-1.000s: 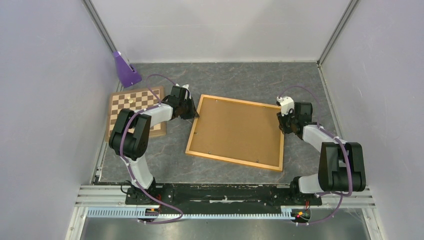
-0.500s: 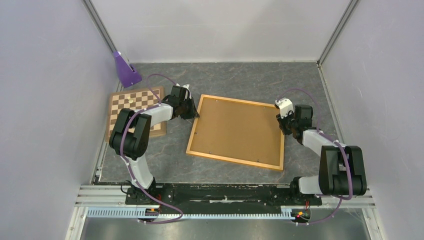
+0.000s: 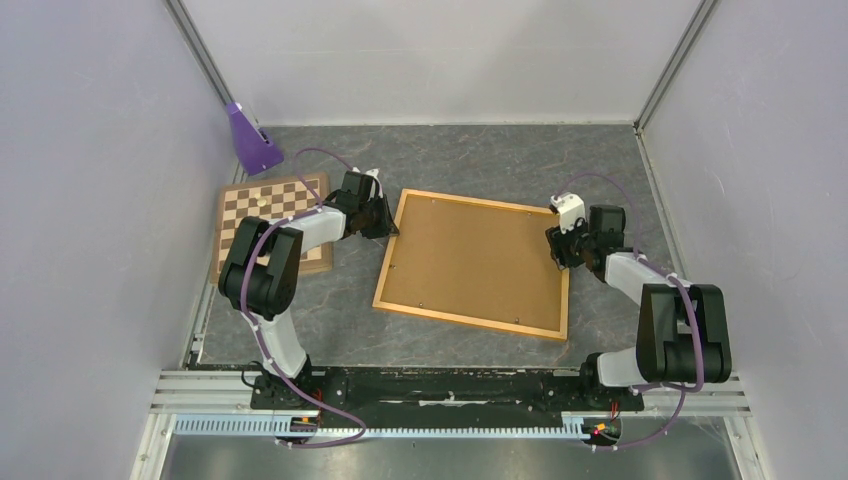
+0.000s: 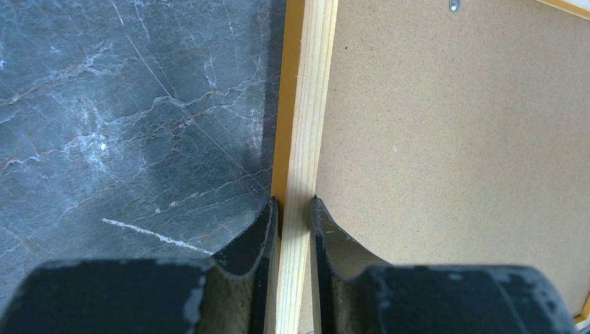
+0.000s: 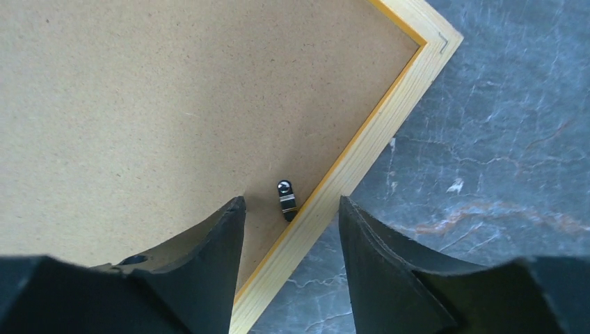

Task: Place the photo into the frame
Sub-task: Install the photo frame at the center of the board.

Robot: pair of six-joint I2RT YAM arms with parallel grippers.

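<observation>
Frame [image 3: 470,265]: lies flat on the table [image 3: 480,160], back side up, between the two claws. Its brown back board [image 3: 475,255] fills the opening. What lies beneath the board cannot be told.

Left claw [image 4: 293,202]: clamped on the frame's side rail [image 4: 309,104]. In the left wrist view, one finger [image 4: 247,240] sits on the outer, table side of the rail and the other on the board side. Both press against the pale wood, with no gap showing. The rail runs straight ahead of this claw. Bare table lies on one side of it and the back board on the other.

Right claw [image 5: 290,203]: jaws apart, gripping nothing. It is at the opposite side rail, near the frame's far corner [image 5: 438,42]. In the right wrist view, one finger [image 5: 209,257] is over the back board and the other is over the table outside the rail. A small dark clip [image 5: 285,197] on the board's edge lies between the fingertips, just inside the rail. Whether the fingers touch the board or the table cannot be told.

Other items: a brown-and-white chessboard [image 3: 265,225] lies on the table behind the left claw, partly under that arm and apart from the frame. A purple stand [image 3: 250,140] sits beyond the chessboard, in the far corner and well apart from both claws.
</observation>
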